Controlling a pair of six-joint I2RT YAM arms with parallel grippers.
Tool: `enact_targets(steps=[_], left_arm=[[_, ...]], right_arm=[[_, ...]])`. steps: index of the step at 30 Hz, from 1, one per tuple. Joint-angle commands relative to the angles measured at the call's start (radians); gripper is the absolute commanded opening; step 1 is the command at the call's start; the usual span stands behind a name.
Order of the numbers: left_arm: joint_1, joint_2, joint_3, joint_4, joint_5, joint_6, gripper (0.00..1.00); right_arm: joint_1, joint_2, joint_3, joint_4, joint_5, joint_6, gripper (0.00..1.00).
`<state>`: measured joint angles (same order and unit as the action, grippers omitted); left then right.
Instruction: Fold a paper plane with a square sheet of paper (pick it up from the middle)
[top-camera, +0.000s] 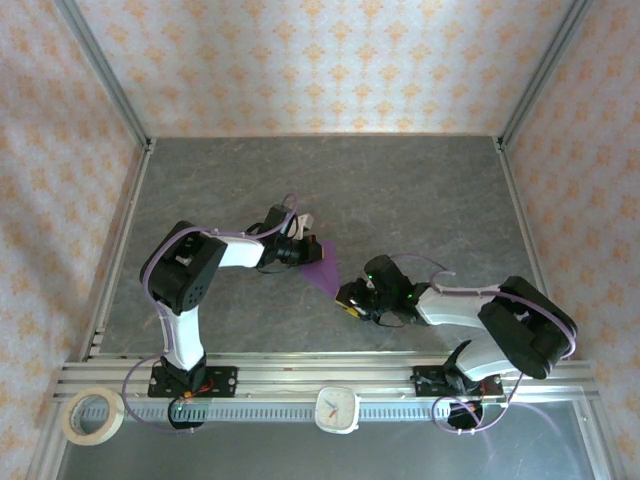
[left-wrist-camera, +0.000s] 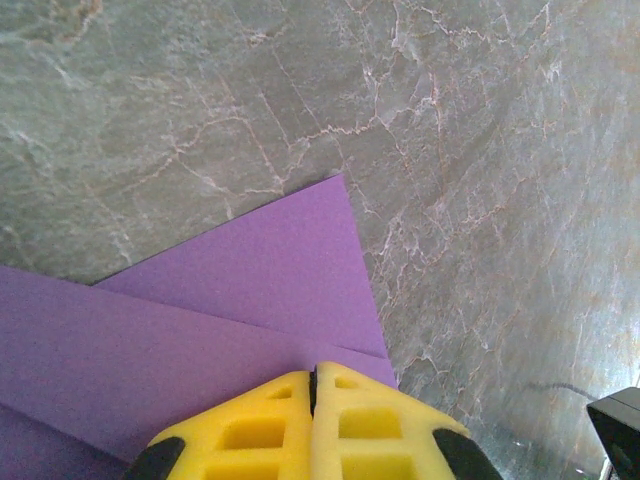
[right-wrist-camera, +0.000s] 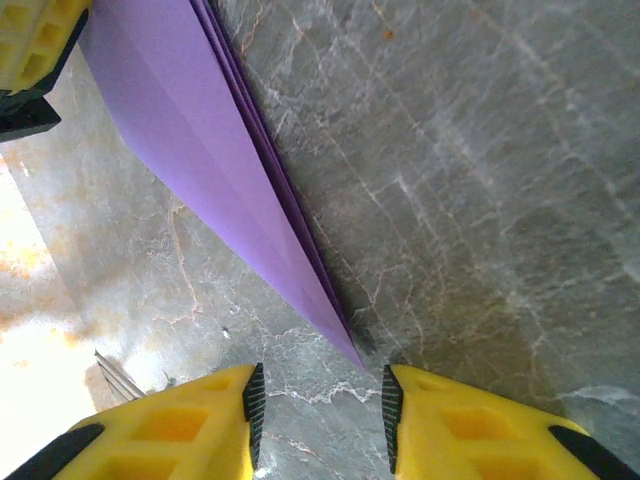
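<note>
Paper plane: we saw the paper plane (top-camera: 322, 268) lying near the middle of the table (top-camera: 400, 190), already a narrow purple dart, with its sharp tip pointing near and right.
Layers: in the right wrist view the paper plane (right-wrist-camera: 200, 150) showed several stacked flaps along one long edge, tapering to one point.
Left gripper: the left gripper (top-camera: 303, 243) sat at the dart's wide far-left end, its yellow fingers pressed together with no gap.
Left contact: from the left wrist view the left gripper (left-wrist-camera: 314, 370) rested over the flat purple surface (left-wrist-camera: 250, 290) rather than pinching an edge; we could not tell how hard it pressed.
Right gripper: the right gripper (top-camera: 350, 298) was just beyond the tip, jaws partly apart with nothing between them.
Right gap: the right gripper (right-wrist-camera: 322, 385) had the tip just ahead of its gap, near but apart from both pads.
Handling: we judged the paper very light, thin and springy, so flaps could reopen, and it could slide on the smooth stone-patterned top.
Fragility: we judged the tip easy to crumple.
Where to hold: we would grip mid-length across the folded body, over the lengthwise crease, where the layers are thickest.
</note>
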<state>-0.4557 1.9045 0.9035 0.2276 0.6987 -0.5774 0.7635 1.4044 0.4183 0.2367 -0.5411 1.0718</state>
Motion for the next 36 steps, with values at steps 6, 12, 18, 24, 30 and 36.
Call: enact_targets(steps=[6,12,18,24,30,36], left_arm=[[0.004,0.050,-0.042,-0.047,-0.001,-0.009,0.01],[0.003,0.054,-0.047,-0.043,0.005,-0.016,0.01],[0.007,0.059,-0.049,-0.034,0.012,-0.026,0.01],[0.014,0.064,-0.053,-0.022,0.028,-0.036,0.01],[0.014,0.062,-0.058,-0.020,0.028,-0.039,0.01],[0.015,0.050,-0.055,-0.019,0.031,-0.044,0.01]], right_arm=[[0.007,0.029,0.010,0.066,0.033,0.044,0.38],[0.007,0.022,0.011,0.077,0.038,0.045,0.38],[0.007,0.020,-0.001,0.085,0.037,0.046,0.38],[0.007,0.014,-0.006,0.130,0.043,0.052,0.38],[0.007,0.015,-0.004,0.149,0.061,0.047,0.38],[0.005,0.029,-0.015,0.178,0.069,0.045,0.31]])
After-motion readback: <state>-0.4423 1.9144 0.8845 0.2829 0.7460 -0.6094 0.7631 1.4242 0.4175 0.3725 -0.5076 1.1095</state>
